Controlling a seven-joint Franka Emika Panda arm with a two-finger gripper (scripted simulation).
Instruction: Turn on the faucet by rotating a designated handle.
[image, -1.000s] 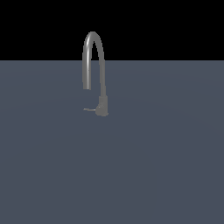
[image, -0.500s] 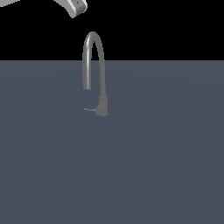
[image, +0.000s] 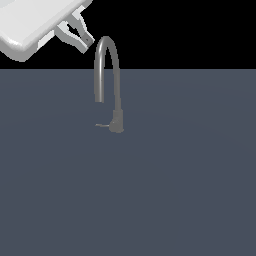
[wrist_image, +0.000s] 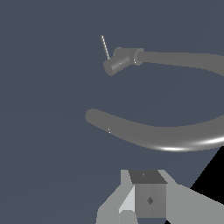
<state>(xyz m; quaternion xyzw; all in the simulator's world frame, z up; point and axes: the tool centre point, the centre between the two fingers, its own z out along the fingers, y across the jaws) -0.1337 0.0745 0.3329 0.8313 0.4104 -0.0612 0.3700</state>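
Observation:
The faucet (image: 108, 75) is slim and grey, with a tall arched spout rising from a small thick base on the dark surface. The handle (image: 102, 125) is a short thin rod sticking out of that base toward the exterior view's left. My gripper (image: 86, 45) hangs in the air at the upper left, just beside the top of the spout's arch and far above the handle. Its two fingers are closed together with nothing between them. In the wrist view the faucet's spout (wrist_image: 166, 139) curves past, the handle (wrist_image: 105, 47) shows beyond it, and both fingers (wrist_image: 149, 199) show at the near edge.
A flat dark grey surface (image: 175, 190) carries the faucet and spreads across the lower part of the exterior view. Nothing else stands on it. The white hand of my arm (image: 30, 25) fills the top left corner.
The arm has come down into the exterior view from the top left and now reaches the top of the spout. The faucet and its handle have not moved.

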